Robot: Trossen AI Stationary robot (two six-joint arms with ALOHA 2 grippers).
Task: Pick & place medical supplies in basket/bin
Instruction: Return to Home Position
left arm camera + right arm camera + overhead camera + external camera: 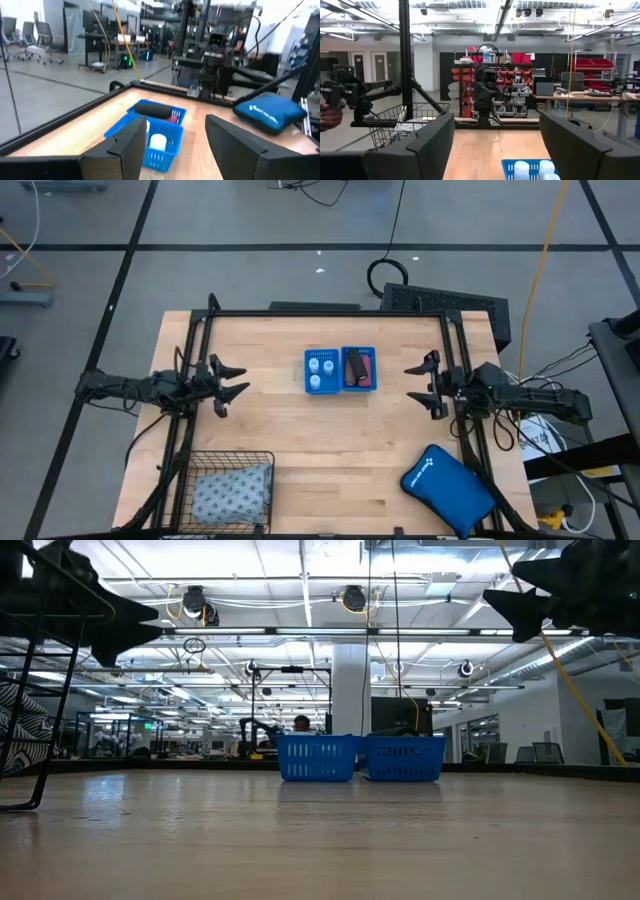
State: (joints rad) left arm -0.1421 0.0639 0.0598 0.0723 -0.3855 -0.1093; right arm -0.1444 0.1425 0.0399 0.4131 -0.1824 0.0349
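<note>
Bright-blue plastic tray (308,372): 3 o'clock from left gripper (240,380), 9 o'clock from nearer right gripper (409,383) — all fingers spread, empty.

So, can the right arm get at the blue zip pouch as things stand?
Probably yes: the pouch lies uncovered on that arm's side, nothing on it, and the right tool hangs open.

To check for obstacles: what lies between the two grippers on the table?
The blue tray lies between the left gripper and right gripper, shown in the high view.
</note>
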